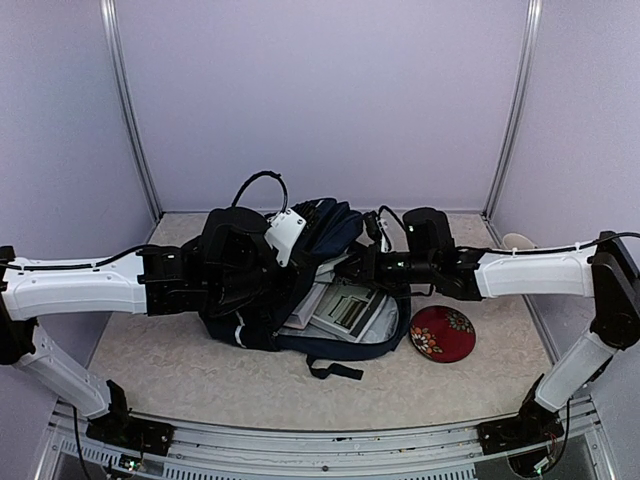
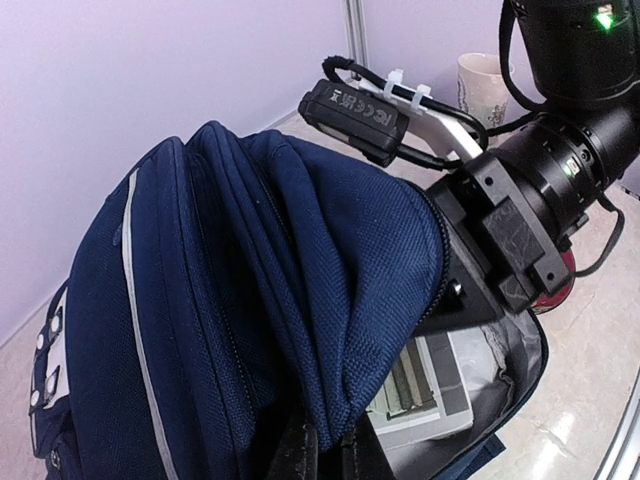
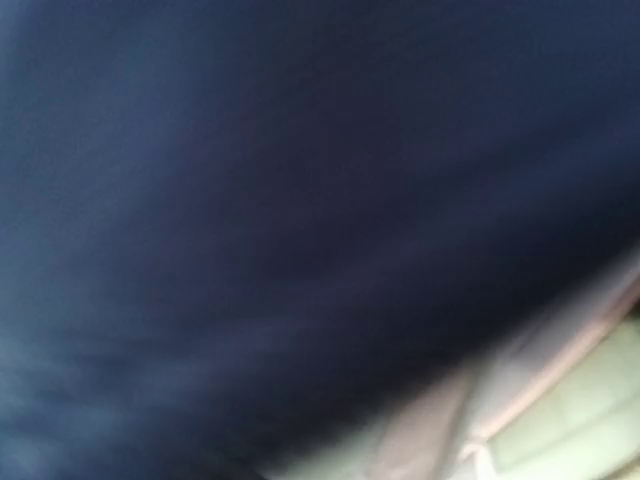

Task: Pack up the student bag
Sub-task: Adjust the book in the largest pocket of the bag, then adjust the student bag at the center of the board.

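Nearest the arm bases, at 6 o'clock from the pack, a black strap (image 1: 335, 370) trails loose onto the speckled table (image 1: 180, 370). Just beyond it the student bag (image 1: 335, 225) lies at the middle of the table, a navy backpack with its main compartment gaping toward 5 o'clock and a pale lining showing. Inside that compartment sits a flat grey-and-white item (image 1: 345, 308) (a book or a box, I cannot tell which), lying level on the lining with part of it tucked under the raised flap.

At 4 o'clock from the bag, just beside its rim, a round red dish (image 1: 442, 333) with a flower pattern rests on the table.

From 9 o'clock the left gripper (image 2: 322, 452) is clenched on a fold of the bag's navy fabric, and that side of the opening stands raised. From 3 o'clock the right gripper (image 1: 368, 266) presses in against the flap's edge above the grey-and-white item. Its fingertips are hidden behind the cloth, and its own camera shows only blurred navy fabric with a pale patch at the lower right corner, so I cannot tell whether it grips anything.

Farthest back, at 2 o'clock and well apart from the bag, a white cup (image 1: 518, 241) stands upright near the corner post.
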### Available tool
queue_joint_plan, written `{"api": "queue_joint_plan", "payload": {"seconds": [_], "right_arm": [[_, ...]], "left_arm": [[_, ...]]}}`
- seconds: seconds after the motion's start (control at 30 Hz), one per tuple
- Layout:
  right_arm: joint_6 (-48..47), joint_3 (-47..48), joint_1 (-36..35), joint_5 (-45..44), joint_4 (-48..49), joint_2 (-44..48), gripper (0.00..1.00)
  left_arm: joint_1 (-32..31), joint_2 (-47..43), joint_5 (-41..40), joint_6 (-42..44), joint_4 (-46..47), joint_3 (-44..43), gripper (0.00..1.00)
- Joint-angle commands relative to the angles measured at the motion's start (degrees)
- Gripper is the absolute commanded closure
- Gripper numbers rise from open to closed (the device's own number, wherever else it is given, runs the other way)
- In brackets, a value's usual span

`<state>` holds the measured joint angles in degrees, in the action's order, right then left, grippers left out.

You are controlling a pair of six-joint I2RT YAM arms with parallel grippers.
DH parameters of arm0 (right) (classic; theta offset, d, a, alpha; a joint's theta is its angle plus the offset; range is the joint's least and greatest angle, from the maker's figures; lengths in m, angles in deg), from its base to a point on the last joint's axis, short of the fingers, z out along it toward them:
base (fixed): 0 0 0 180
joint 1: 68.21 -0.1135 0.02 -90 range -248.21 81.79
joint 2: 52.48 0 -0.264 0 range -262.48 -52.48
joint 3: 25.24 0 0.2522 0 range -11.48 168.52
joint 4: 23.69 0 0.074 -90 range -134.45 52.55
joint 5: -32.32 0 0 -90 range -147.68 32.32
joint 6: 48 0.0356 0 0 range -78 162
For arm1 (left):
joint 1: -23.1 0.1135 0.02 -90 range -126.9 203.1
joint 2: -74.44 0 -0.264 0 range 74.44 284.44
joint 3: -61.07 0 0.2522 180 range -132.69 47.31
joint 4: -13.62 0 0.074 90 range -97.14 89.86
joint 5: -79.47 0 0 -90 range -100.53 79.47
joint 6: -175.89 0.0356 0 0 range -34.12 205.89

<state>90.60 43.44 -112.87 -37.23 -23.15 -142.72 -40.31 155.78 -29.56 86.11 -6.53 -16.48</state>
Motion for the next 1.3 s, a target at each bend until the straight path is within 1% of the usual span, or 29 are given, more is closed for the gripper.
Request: {"api": "queue_joint_plan", "payload": {"seconds": [0.0,0.17,0.23,0.3,0.37,0.47,0.57,0.6,0.63,0.67,0.7,0.73,0.77,0.8,0.83,0.9,0.93,1.0,1.03,1.07,1.1,1.2,1.27], "right_arm": [[-2.4,2.9,5.7,-3.8,0.7,-0.8,0.84],[-4.0,3.7,7.7,-2.2,-1.9,-0.2,0.83],[-5.4,3.3,7.8,-1.5,-3.3,1.3,0.8],[-7.5,3.1,7.8,0.3,-6.2,3.2,0.73],[-9.5,2.2,7.5,1.8,-11.3,5.3,0.65],[-11.0,-1.8,6.2,-2.3,-17.5,10.6,0.57],[-10.9,-6.0,5.1,-6.7,-21.9,14.9,0.53],[-10.8,-7.1,4.7,-8.5,-23.7,16.1,0.51],[-10.7,-7.7,4.4,-10.6,-25.7,16.9,0.5],[-10.5,-8.5,3.9,-12.8,-27.7,17.6,0.47],[-10.2,-9.2,3.7,-15.2,-29.8,18.0,0.41],[-10.0,-10.0,3.5,-16.9,-31.3,18.2,0.26],[-9.5,-10.9,3.4,-17.9,-32.3,18.3,0.16],[-9.2,-11.8,3.4,-17.8,-32.4,18.3,0.1],[-9.1,-12.7,3.4,-16.9,-31.5,18.1,0.06],[-9.0,-14.0,3.3,-14.7,-28.6,17.3,0.04],[-9.0,-14.1,3.3,-14.2,-27.8,16.5,0.05],[-9.0,-14.0,3.3,-13.5,-24.8,14.8,0.09],[-9.0,-13.9,3.3,-13.1,-23.2,13.8,0.13],[-9.3,-13.6,3.3,-13.0,-22.3,12.8,0.2],[-9.7,-12.8,3.4,-13.2,-21.9,11.6,0.27],[-11.9,-9.5,4.1,-13.4,-21.8,7.5,0.55],[-14.0,-6.1,5.0,-13.0,-23.5,4.8,0.8]], "left_arm": [[-0.5,-2.4,0.6,0.5,1.4,0.5,1.0],[-0.4,-2.0,2.4,0.2,1.8,0.7,1.0],[-0.2,-1.3,2.7,-0.3,1.7,0.7,1.0],[0.3,-0.2,2.6,-1.1,1.1,0.3,1.0],[0.8,0.8,2.3,-2.0,0.7,-0.4,1.0],[2.6,2.6,2.1,-4.0,0.4,-2.2,1.0],[5.1,5.5,2.5,-7.0,0.1,-4.8,1.0],[5.8,6.8,3.1,-7.9,0.0,-5.8,0.96],[6.3,7.9,4.3,-8.2,-0.3,-7.1,0.74],[6.5,9.0,5.2,-8.1,-0.6,-8.1,0.41],[6.4,9.7,5.8,-7.7,-1.0,-8.9,0.25],[6.2,9.9,7.0,-7.0,-1.4,-9.5,0.13],[5.9,9.4,8.3,-6.2,-1.3,-9.3,0.03],[5.7,8.4,10.0,-5.1,-0.9,-8.5,0.01],[5.4,6.9,11.7,-3.9,-0.6,-7.6,0.01],[4.9,2.5,12.9,-1.7,-0.6,-4.9,0.01],[4.8,0.4,12.4,-1.5,-1.0,-3.7,0.01],[5.3,-3.6,10.5,-1.5,-2.7,-1.2,0.01],[5.8,-5.5,9.7,-2.0,-3.8,-0.1,0.01],[6.4,-7.3,8.8,-2.6,-5.2,1.2,0.01],[6.9,-8.8,7.9,-3.3,-6.5,2.3,0.01],[7.3,-12.9,5.5,-5.7,-8.8,7.1,0.01],[7.7,-14.6,2.1,-7.9,-8.9,11.2,0.01]]}}
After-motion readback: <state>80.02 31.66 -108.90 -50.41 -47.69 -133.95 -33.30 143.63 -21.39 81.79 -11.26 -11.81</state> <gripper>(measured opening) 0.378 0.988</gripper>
